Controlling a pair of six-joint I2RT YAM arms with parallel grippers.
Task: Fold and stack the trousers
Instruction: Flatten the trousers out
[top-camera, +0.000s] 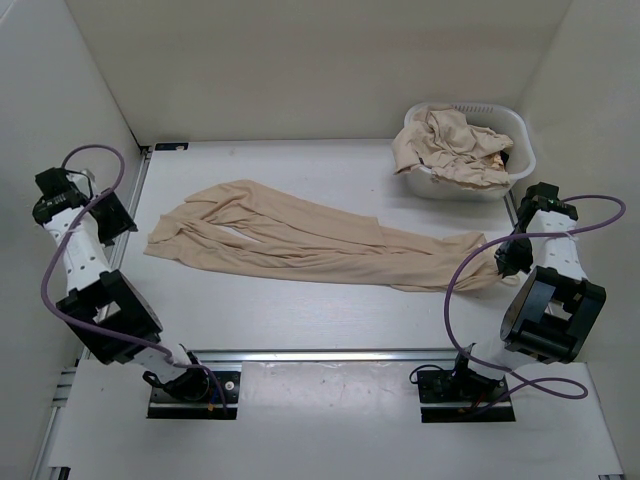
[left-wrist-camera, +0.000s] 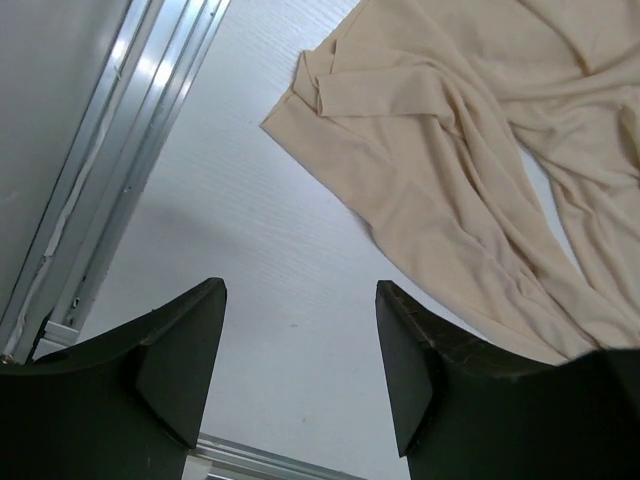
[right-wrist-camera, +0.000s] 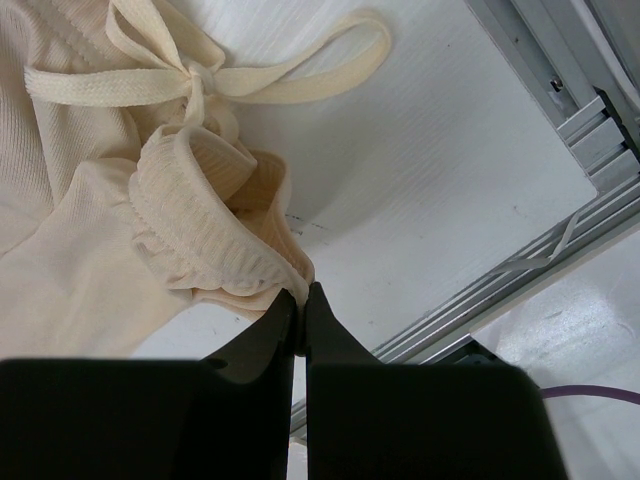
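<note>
Tan trousers of thin, soft cloth, one long-legged pair, lie stretched out but rumpled across the middle of the white tabletop. They reach from close to its left edge almost to its right edge.

By my judgement the task is barely begun. This pair shows no fold, and I see no folded tan rectangle or stack anywhere on the tabletop. A crumpled heap of tan cloth, likely more of the same garments, fills the white slotted plastic laundry basket at the far right corner. So the folding, the stacking and the rest of the load are all left to do.

The long axis runs left to right, a little aslant, with the left end nearer the far edge and the right end nearer the near edge. The ribbed waistband with its flat cream drawstring points right, and the leg ends point left.

My left gripper is spread wide and grasps nothing; only bare tabletop shows between its fingers, with the leg end just beyond them. My right gripper is clenched tight, its tips right at the curled-up edge of the waistband. I cannot tell whether a sliver of cloth is nipped there.
</note>
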